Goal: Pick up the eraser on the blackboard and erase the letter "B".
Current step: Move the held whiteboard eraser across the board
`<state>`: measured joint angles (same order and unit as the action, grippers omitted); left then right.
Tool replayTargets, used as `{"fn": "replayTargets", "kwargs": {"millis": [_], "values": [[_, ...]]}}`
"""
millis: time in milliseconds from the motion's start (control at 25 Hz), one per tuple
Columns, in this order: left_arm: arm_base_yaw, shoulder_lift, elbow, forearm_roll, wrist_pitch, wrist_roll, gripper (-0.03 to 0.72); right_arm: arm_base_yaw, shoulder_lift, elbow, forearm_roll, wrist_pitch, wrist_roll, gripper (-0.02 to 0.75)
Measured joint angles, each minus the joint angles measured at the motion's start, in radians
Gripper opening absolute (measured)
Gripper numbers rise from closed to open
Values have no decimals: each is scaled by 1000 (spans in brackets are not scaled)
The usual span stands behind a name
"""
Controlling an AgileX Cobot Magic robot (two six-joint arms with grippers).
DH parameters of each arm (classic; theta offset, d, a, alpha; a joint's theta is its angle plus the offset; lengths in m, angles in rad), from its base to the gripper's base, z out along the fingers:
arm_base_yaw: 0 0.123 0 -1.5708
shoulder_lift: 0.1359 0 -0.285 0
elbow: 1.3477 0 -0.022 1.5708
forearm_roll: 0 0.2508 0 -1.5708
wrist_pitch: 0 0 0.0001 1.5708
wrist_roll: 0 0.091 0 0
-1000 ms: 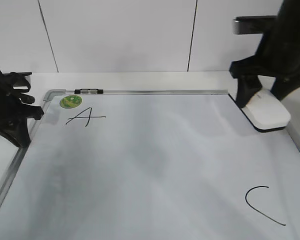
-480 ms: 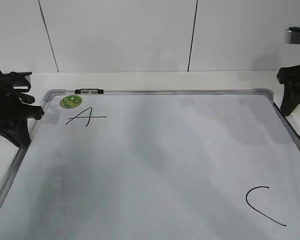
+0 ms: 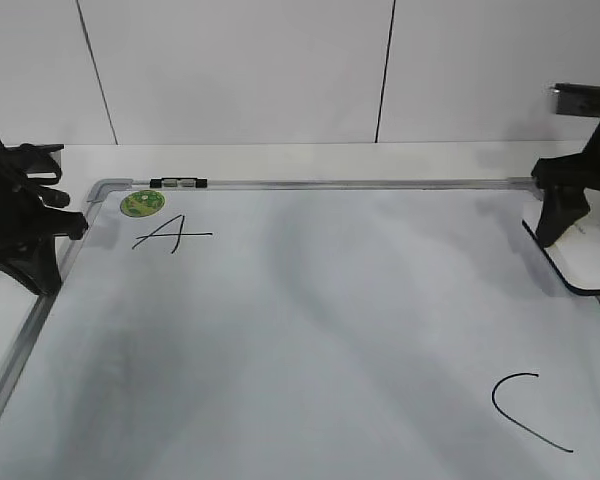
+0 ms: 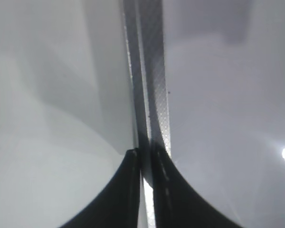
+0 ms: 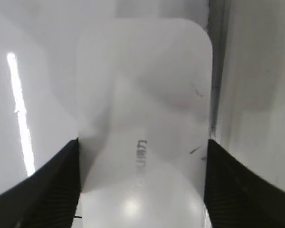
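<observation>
The white eraser [image 3: 583, 266] is held above the right edge of the blackboard [image 3: 310, 330], partly cut off by the picture's edge. My right gripper [image 3: 583, 235] stands over it, one finger on each long side. In the right wrist view the eraser [image 5: 142, 95] fills the gap between the two black fingers [image 5: 61, 175], and the right gripper [image 5: 142, 142] is shut on it. My left gripper [image 3: 42, 275] is shut and empty at the board's left frame; the left wrist view shows it [image 4: 145, 156] over the grey frame strip [image 4: 156, 95]. No letter "B" shows on the board.
A black "A" [image 3: 170, 235] and a small green round sticker [image 3: 141, 203] are at the board's far left. A black "C" [image 3: 525, 410] is at the near right. A small black-and-white clip [image 3: 178, 182] sits on the top frame. A white wall stands behind.
The right gripper carried the eraser to the right, out of the picture, then came back a little; the eraser is now held above the board's right edge. The left arm has not moved.
</observation>
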<state>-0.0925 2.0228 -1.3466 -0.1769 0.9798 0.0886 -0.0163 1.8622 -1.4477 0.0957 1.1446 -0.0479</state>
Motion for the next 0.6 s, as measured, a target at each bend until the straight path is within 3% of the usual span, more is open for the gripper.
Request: {"fn": "replayTargets", "kwargs": {"millis": [360,600], "values": [[0,0,0,0,0,0,25,0,11,69,-47,-153,-8,553],[0,0,0,0,0,0,25,0,11,102,-55,-177,-8,553]]}}
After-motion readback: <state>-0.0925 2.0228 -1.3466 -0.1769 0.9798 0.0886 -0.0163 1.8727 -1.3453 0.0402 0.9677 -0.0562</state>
